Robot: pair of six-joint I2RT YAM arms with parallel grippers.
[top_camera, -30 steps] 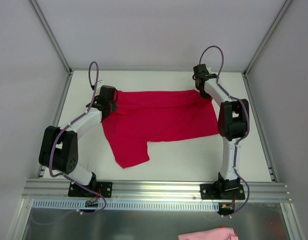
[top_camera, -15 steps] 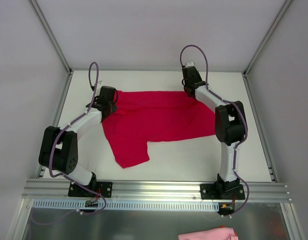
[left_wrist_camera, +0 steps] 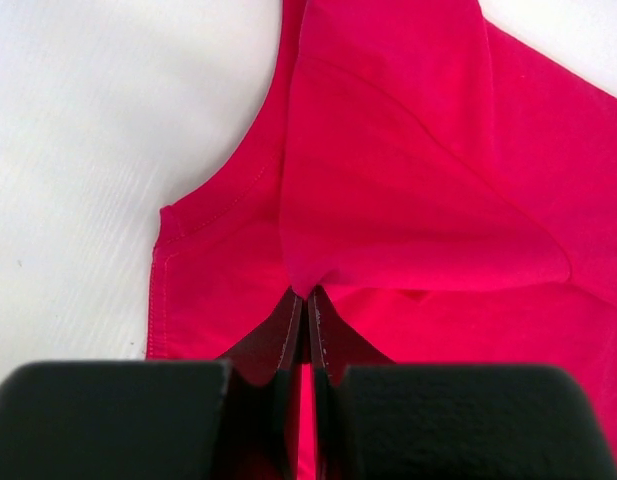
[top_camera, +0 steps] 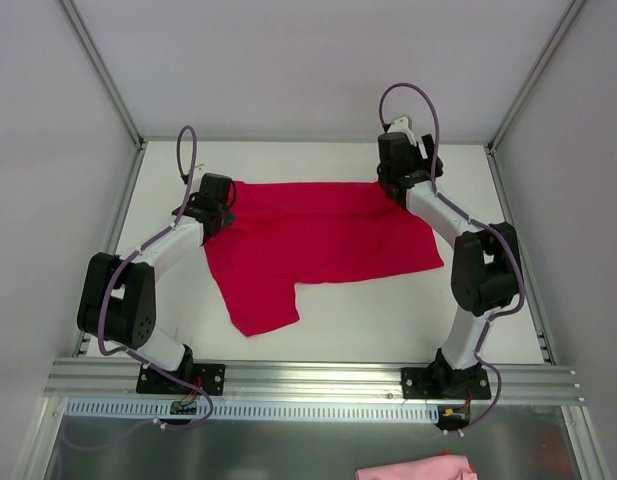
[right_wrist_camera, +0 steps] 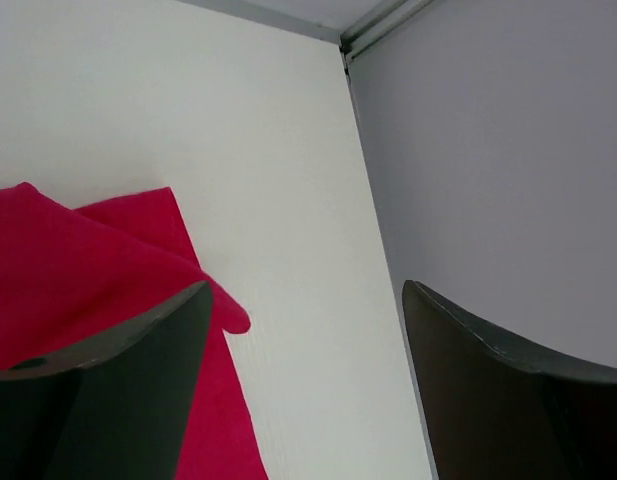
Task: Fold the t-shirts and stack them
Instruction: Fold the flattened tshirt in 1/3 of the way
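My left gripper (left_wrist_camera: 306,300), jaws pinched shut on a raised fold of the crimson t-shirt (top_camera: 318,235), sits at the garment's edge toward the far left of the table (top_camera: 388,315). My right gripper (right_wrist_camera: 306,295), jaws spread wide and holding nothing, hovers at the shirt's corner toward the table's far right. The t-shirt lies partly spread across the table's far half.

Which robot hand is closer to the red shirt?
Left. The left gripper is shut on the t-shirt, pinching a fold at its edge. The right gripper is open beside the far right corner, no cloth between its fingers.
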